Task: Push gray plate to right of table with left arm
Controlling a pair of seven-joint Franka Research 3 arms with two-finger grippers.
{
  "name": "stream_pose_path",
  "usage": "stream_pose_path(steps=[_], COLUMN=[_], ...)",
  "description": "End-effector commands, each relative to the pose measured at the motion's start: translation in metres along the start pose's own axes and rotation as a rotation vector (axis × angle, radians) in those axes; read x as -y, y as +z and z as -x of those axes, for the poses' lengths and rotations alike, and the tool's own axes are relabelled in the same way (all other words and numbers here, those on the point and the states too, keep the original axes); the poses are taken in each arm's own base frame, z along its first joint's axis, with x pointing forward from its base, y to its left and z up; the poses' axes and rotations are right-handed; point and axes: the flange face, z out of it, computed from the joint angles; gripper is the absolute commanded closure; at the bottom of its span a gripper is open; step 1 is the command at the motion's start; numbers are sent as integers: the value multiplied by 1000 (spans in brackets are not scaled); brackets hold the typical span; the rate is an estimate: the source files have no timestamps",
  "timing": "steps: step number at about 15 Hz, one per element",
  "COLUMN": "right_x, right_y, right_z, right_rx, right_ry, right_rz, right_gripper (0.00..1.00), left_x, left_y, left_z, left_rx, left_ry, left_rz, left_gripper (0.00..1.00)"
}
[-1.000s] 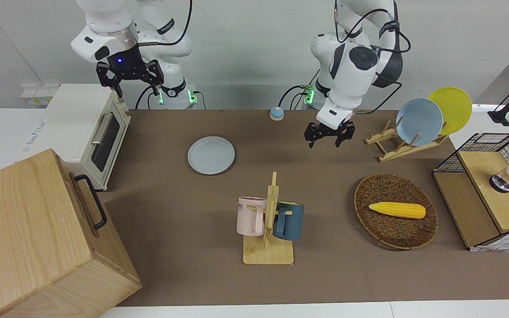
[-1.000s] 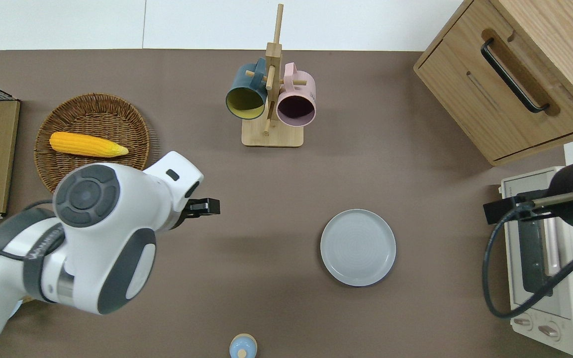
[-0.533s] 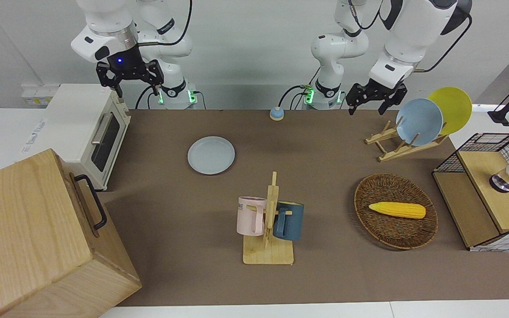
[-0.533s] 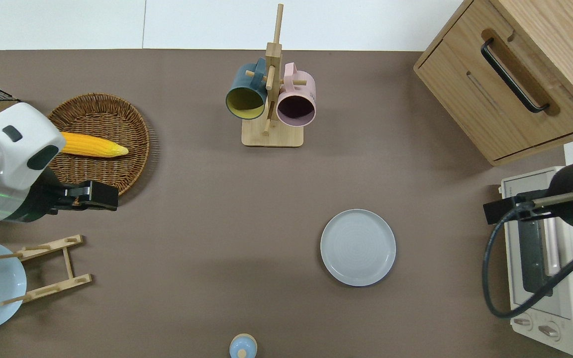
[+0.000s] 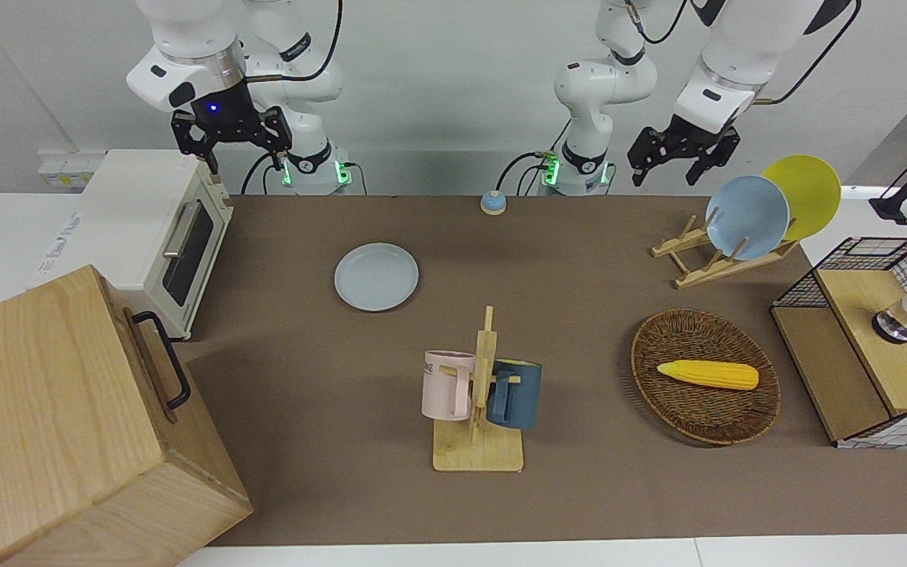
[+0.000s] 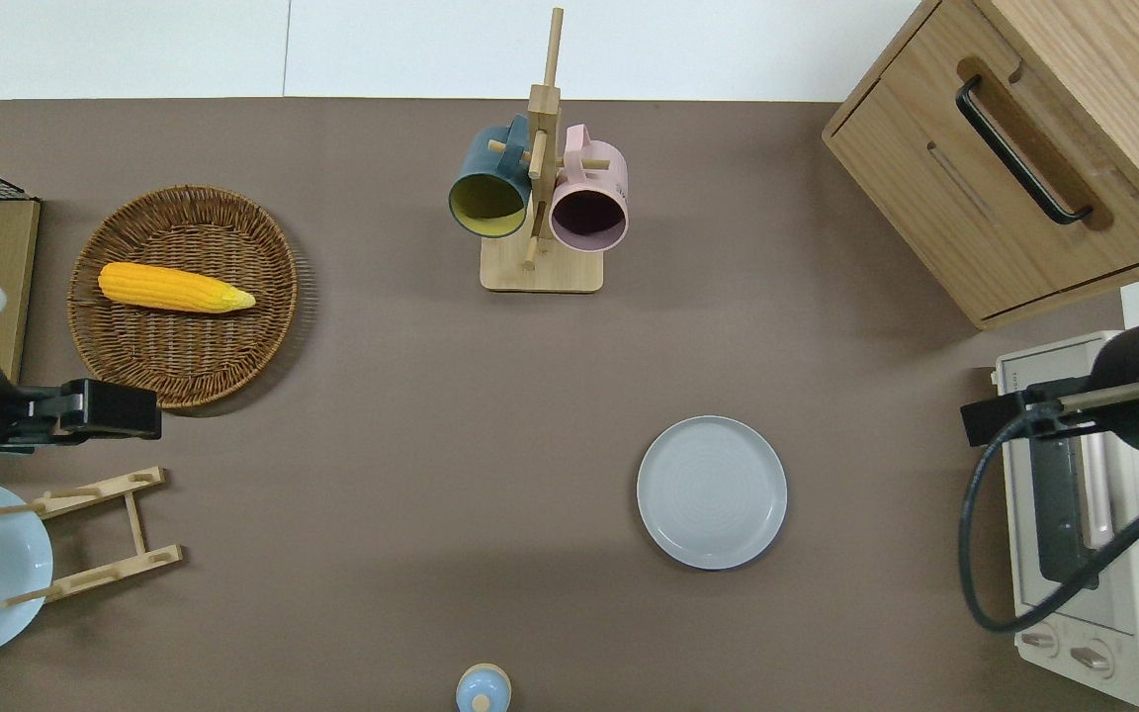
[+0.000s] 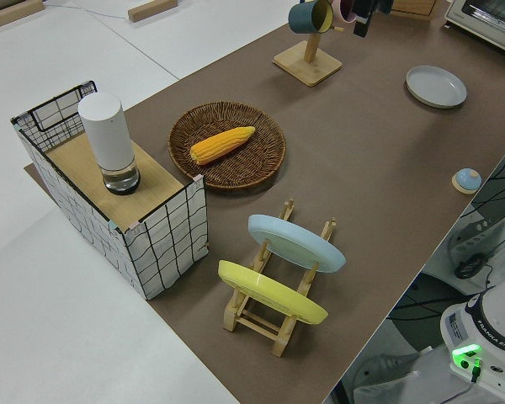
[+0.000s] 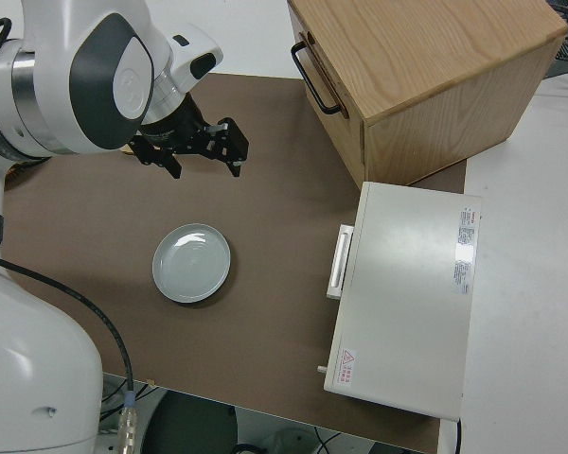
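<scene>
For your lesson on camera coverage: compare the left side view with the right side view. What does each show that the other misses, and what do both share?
Only the left side view shows the wicker basket with the corn, the wire crate holding a white cylinder, the rack with the bluer plate and the yellow plate, and the mug stand.

Only the right side view shows most of the wooden cabinet and the whole toaster oven.

Both show the gray plate lying flat on the table.
</scene>
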Motion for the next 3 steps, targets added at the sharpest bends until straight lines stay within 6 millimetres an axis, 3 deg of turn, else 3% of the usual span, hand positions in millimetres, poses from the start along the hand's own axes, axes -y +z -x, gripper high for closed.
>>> stream_pose_path(steps=[1,3], right_x=[-1,-1], right_y=[-2,-2], right_z=[5,5], right_rx=[6,6], right_ry=[-4,-4], right_rz=[1,1], right_gripper=[5,5], left_x=[2,4], left_y=[-2,-3], left_z=[2,2], left_rx=[3,1], left_ry=[5,-1], left_rz=[-21,-20], left_gripper=[5,5])
